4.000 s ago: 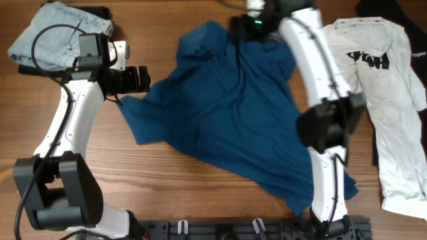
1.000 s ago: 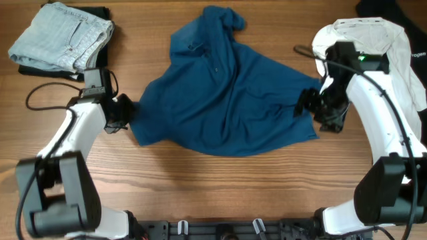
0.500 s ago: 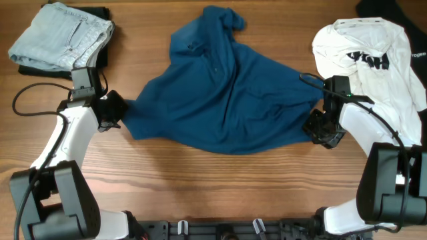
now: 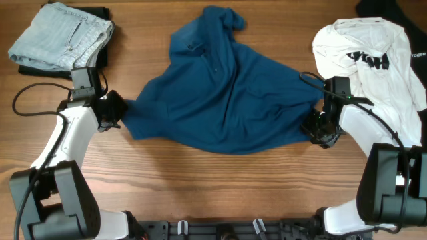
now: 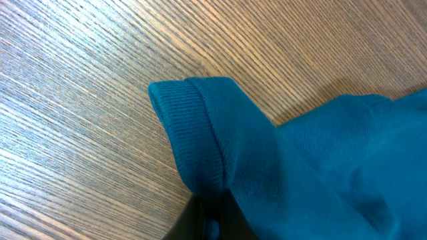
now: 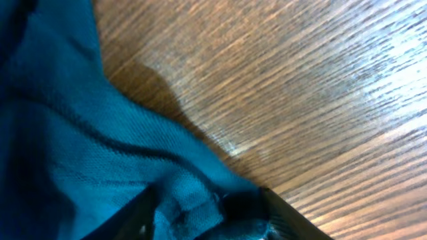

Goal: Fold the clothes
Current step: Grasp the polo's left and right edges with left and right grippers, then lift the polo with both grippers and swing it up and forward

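Several garments lie on the table [image 4: 200, 187], and we take the dark-blue polo shirt [image 4: 227, 100] as our landmark. It is spread in the middle of the wood, unfolded and rumpled. Its collar and button placket point toward the far edge, and a small bunched knot of cloth sits at its far tip. The fabric is drawn out sideways into a rough fan between the two arms.

At the shirt's left tip, the left gripper [image 4: 119, 110] is pinched tight on a sleeve. In the left wrist view we see the ribbed sleeve cuff [image 5: 193, 133] folded over and running down into the closed jaws, low over the bare wood. At the shirt's right edge, the right gripper [image 4: 312, 127] sits against the cloth. In the right wrist view a bunch of blue fabric lies between its dark fingers [image 6: 287, 213], so we read it as closing on the shirt's hem.

Just right of the shirt, beyond the right arm, the white T-shirt [image 4: 363, 47] lies crumpled with its black lettering facing up. A black garment [image 4: 380, 8] shows at the corner behind it. Well to the shirt's far left we see folded jeans [image 4: 60, 33] stacked on another dark piece of cloth [image 4: 100, 12].
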Controlling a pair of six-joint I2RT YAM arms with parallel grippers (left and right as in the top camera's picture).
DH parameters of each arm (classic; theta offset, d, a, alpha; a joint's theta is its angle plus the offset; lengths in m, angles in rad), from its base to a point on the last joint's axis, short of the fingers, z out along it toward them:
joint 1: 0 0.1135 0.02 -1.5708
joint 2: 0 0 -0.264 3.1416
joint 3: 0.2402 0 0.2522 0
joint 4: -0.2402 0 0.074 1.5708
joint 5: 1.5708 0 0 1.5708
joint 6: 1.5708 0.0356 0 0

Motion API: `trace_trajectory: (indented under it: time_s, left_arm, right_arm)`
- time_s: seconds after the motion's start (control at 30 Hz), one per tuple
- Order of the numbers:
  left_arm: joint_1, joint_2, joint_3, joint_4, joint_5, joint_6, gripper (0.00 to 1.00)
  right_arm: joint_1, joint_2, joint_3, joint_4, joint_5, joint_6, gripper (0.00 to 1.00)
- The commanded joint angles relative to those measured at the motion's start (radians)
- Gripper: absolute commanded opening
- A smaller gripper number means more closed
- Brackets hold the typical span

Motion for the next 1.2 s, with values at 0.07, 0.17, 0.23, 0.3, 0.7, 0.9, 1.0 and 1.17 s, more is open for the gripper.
trace_trajectory:
  time_s: [0.07,0.17,0.23,0.3,0.7,0.9,1.0,1.17]
  left_arm:
    - [0.008,-0.01,-0.005,0.001,-0.018,-0.01,0.04]
    - [0.008,-0.033,0.018,-0.011,-0.017,-0.01,0.04]
    - [0.008,-0.102,0.09,-0.072,-0.023,0.0,0.04]
    - [0.008,-0.183,0.163,-0.113,-0.045,0.02,0.04]
    - [0.008,-0.536,0.389,-0.067,-0.182,0.021,0.04]
    - [0.008,-0.557,0.628,-0.044,-0.182,0.074,0.04]
    - [0.008,-0.557,0.758,-0.021,-0.182,0.107,0.04]
    - [0.008,-0.558,0.909,-0.023,-0.182,0.13,0.04]
  right_arm:
    - [-0.002,0.017,-0.066,0.052,-0.027,-0.007,0.22]
    - [-0.002,0.007,-0.015,0.036,-0.044,-0.03,0.04]
    - [-0.003,-0.033,0.099,-0.036,-0.045,-0.067,0.04]
    - [-0.004,-0.085,0.225,-0.097,-0.034,-0.087,0.04]
    - [-0.096,-0.201,0.925,-0.37,-0.026,-0.257,0.04]
    - [-0.132,-0.204,1.226,-0.454,-0.039,-0.312,0.04]
    - [-0.152,-0.205,1.356,-0.494,-0.039,-0.335,0.04]
    - [-0.166,-0.21,1.547,-0.572,-0.039,-0.346,0.04]
